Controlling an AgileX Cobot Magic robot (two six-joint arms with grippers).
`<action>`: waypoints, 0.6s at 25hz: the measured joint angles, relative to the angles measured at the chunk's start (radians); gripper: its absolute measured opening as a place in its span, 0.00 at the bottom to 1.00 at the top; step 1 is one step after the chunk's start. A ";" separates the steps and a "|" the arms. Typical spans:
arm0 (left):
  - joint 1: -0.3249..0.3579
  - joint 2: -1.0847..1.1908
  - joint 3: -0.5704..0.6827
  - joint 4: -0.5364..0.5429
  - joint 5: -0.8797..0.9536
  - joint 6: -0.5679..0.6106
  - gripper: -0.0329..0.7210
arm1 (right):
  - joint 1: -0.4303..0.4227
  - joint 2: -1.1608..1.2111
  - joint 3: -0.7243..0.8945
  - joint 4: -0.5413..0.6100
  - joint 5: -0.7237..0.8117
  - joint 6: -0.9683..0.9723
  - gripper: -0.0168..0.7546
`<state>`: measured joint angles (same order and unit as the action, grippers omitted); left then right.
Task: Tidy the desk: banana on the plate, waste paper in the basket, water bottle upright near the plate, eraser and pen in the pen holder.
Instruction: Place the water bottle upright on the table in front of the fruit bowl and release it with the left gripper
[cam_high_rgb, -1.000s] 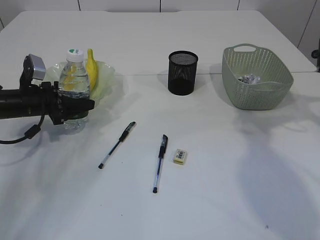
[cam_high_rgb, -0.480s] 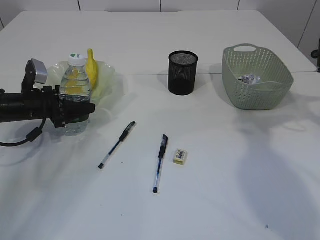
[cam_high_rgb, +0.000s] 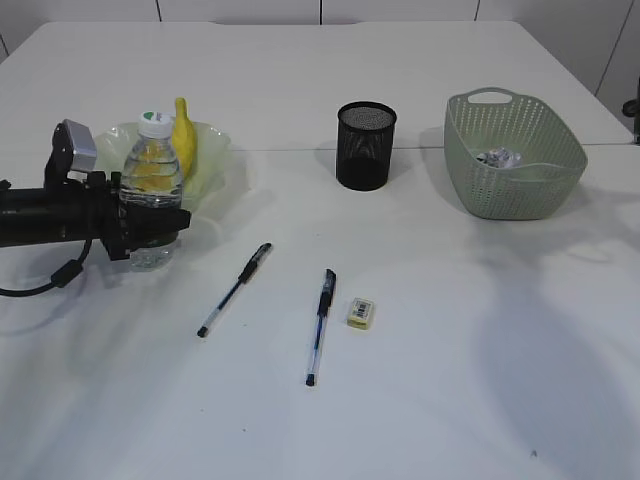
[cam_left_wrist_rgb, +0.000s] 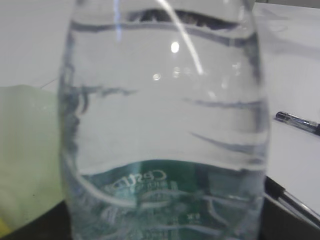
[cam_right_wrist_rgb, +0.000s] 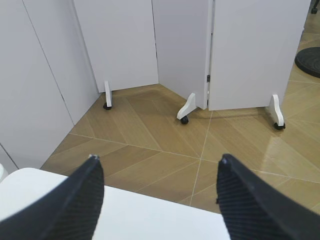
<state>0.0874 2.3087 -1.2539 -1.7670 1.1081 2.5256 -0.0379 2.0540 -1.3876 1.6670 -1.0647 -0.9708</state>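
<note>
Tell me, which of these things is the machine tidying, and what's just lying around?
Part of the job:
clear plastic water bottle, gripped upright
yellow banana on pale green plate
two black-capped pens
small yellow eraser
black mesh pen holder
crumpled waste paper in grey-green basket

Just lying about:
nothing visible

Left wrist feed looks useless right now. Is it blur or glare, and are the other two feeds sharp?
Left wrist view: the bottle fills the frame, too close, soft, with small glare spots; a pen shows at the right edge. Exterior view: sharp, even light, soft shadows on the table. Right wrist view: sharp, but shows floor beyond the open right gripper.
</note>
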 joint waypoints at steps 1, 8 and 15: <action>0.000 0.002 0.000 0.000 0.000 0.000 0.55 | 0.000 0.000 0.000 0.000 0.000 0.000 0.71; 0.000 0.006 0.000 0.000 0.000 0.004 0.55 | 0.000 0.000 0.000 0.000 0.000 0.000 0.71; 0.000 0.006 -0.022 0.002 0.000 0.008 0.55 | 0.000 0.000 0.000 0.000 0.000 0.000 0.71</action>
<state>0.0874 2.3142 -1.2763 -1.7650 1.1081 2.5337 -0.0379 2.0540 -1.3876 1.6670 -1.0647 -0.9708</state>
